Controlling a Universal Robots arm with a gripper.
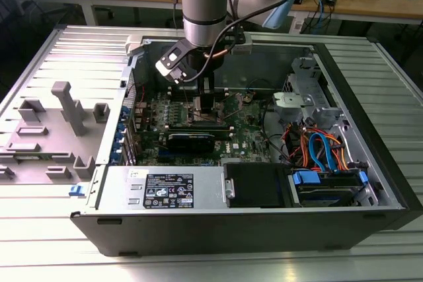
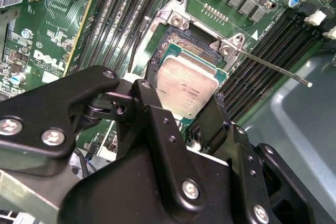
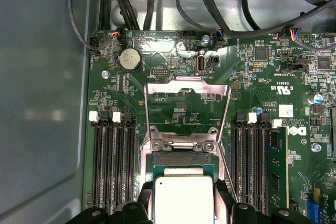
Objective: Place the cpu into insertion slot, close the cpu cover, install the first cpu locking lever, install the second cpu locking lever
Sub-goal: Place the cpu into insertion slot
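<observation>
"Four steps in the task, and how many look done?"

"None, by the look of it. Taking the big things first: the computer case point(image 1: 231, 229) lies open, with the arm point(image 1: 205, 4) reaching down onto the green motherboard point(image 3: 173, 77). Just beyond the pincer point(image 3: 184, 192) the cpu cover point(image 3: 160, 93) stands swung up on its hinge, with bare board showing through its square window."

"And the cpu point(image 3: 184, 205)?"

"Between the pincer's tips. The pincer is drawn in narrow on it, a black finger point(image 3: 145, 198) against each of two opposite edges, silver top up. It is over the socket point(image 2: 184, 45), but a strip of dark contacts shows just ahead of the pincer, so it seems short of seated."

"The levers?"

"One thin lever rod point(image 2: 273, 68) juts out free to one side of the pincer, not hooked down. So placing is under way, while the cover and both levers are left."

"What can't be told?"

"Whether the cpu's underside touches the socket or hangs just above it. The pincer's own body covers the near half of the socket in the second wrist view, and the first wrist view cuts the cpu off at the picture's edge. A fine wire beside the hinge may be the other lever, but it is too thin to say."
</observation>
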